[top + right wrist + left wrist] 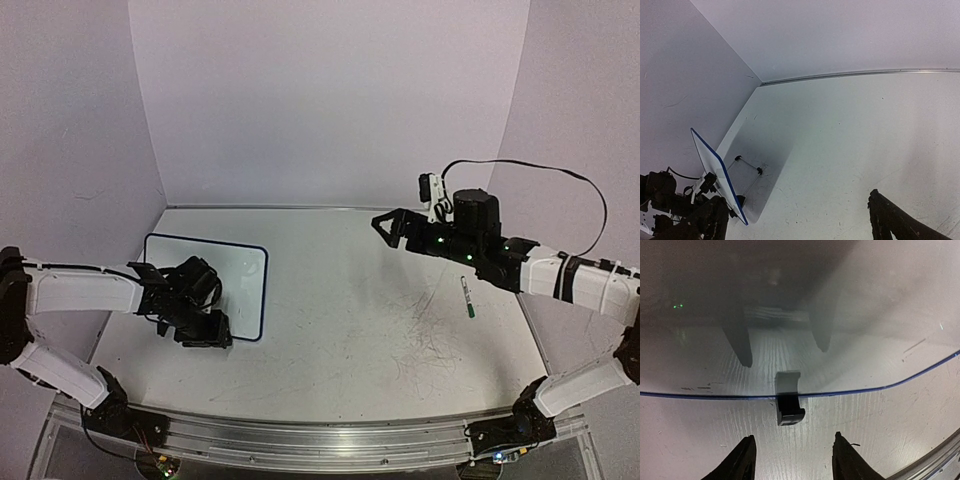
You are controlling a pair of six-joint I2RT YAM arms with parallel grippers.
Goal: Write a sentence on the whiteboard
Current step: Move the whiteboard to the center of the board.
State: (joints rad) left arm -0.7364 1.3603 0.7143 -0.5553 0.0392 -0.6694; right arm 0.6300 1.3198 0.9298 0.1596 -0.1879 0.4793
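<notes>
Now the left gripper (793, 440) has its fingers apart; the whiteboard (850, 360) and its black foot (789, 404) lie just ahead of the tips. Well off from the board, the right gripper (386, 228) hangs wide open.

The whiteboard (240, 280) is white (thin blue rim); marker (467, 298) green-tipped.

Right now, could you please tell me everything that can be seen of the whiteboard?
The whiteboard is small, rectangular and white, with rounded corners and a thin dark blue rim. Its glossy face mirrors the left gripper and shows no lettering. A black foot is clipped on its near edge. It stands tilted at the left of the table, with a thin wire support behind it. The gripper's open fingers sit just before the foot; whether they touch it cannot be told.
</notes>
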